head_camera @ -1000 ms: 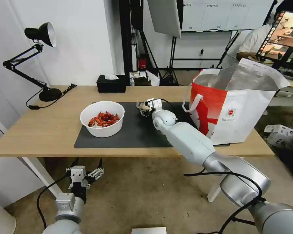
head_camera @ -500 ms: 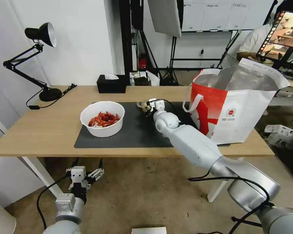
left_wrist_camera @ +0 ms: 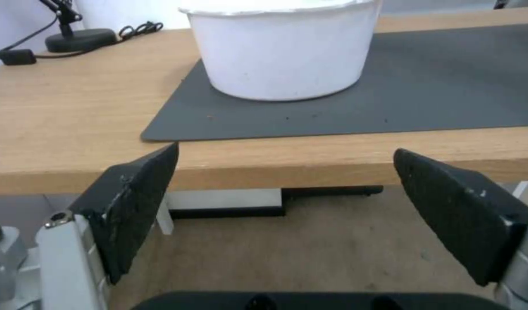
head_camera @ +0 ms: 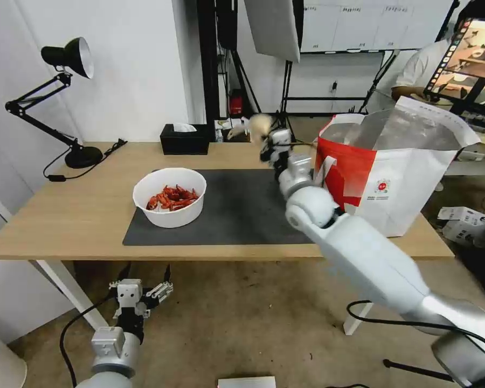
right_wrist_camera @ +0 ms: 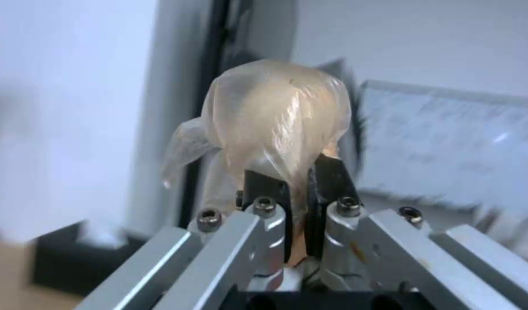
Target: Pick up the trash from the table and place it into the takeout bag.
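R gripper (head_camera: 268, 141) lifts beige plastic-wrapped lump (head_camera: 260, 124) clear of table, beside takeout bag.

Fingers (right_wrist_camera: 264, 187) pinched tight on the wrap's tail, so lump (right_wrist_camera: 278, 118) rides above them, high over the long light-wood table (head_camera: 86, 215) w/ dark grey mat (head_camera: 242, 215); prob. raised that high to clear the rim of the red-and-white foil-lined takeout bag (head_camera: 393, 183), just to its right. White round bowl of red crayfish shells (head_camera: 170, 196) sits on mat, not yet bagged. L gripper (head_camera: 141, 290) parked below table edge, pads (left_wrist_camera: 140, 198) spread, empty.
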{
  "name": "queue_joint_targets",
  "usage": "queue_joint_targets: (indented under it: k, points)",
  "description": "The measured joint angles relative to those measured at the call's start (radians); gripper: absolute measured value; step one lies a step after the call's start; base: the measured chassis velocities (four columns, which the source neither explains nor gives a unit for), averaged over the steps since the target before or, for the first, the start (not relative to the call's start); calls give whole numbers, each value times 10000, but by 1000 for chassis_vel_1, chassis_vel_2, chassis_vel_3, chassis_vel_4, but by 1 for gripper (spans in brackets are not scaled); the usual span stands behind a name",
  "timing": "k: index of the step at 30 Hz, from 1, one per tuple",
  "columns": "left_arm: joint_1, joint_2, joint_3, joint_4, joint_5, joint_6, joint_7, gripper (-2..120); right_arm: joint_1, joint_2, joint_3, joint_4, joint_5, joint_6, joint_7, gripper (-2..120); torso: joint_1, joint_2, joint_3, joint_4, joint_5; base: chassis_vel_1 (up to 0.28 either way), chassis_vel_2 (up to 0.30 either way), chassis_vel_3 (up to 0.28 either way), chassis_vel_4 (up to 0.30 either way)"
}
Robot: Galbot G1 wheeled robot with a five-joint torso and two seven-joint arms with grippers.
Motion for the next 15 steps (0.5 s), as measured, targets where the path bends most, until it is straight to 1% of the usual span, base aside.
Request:
queue_joint_targets:
  k: [1, 3, 4, 6, 7, 9, 10, 12, 14, 15]
  points:
    - [0, 0, 0, 0, 0, 0, 0, 100, 0, 0, 0, 0, 0, 0, 0, 3, 0, 0, 0, 0, 0, 0, 0, 0, 0]
    - [2, 2, 13, -25, 13, 0, 0, 100, -87, -548, 424, 364, -376, -350, 635, 3, 0, 0, -1, -2, 2, 0, 0, 0, 0]
    - [2, 2, 13, -25, 13, 0, 0, 100, -87, -548, 424, 364, -376, -350, 635, 3, 0, 0, -1, -2, 2, 0, 0, 0, 0]
    - [-3, 20, 45, -50, 19, -1, 0, 100, -233, -1067, 830, 668, -286, -787, 1286, 3, 1, 0, 0, -2, 4, 0, 0, 0, 0]
    - [-3, 20, 45, -50, 19, -1, 0, 100, -233, -1067, 830, 668, -286, -787, 1286, 3, 1, 0, 0, -2, 4, 0, 0, 0, 0]
    - [-35, 29, 108, -55, 35, -1, 2, 100, -375, -1545, 1208, 894, 380, -1189, 1856, 3, 0, 0, 0, -3, 2, 0, 0, 0, 0]
    - [-35, 29, 108, -55, 35, -1, 2, 100, -375, -1545, 1208, 894, 380, -1189, 1856, 3, 0, 0, 0, -3, 2, 0, 0, 0, 0]
    - [-59, 16, 182, -55, 64, 4, 5, 100, -514, -1905, 1513, 1003, 1070, -1563, 2303, 3, 0, 0, -1, -3, 2, 0, 0, 0, 0]
    - [-61, 13, 211, -55, 76, 7, 7, 100, -537, -2009, 1554, 1019, 1257, -1732, 2513, 3, 0, 0, 0, -3, 2, 0, 0, 0, 0]
    - [-61, 14, 238, -54, 86, 10, 10, 100, -535, -2135, 1557, 1082, 1586, -2003, 2732, 3, 1, 0, 0, -2, 3, 0, 0, 0, 0]
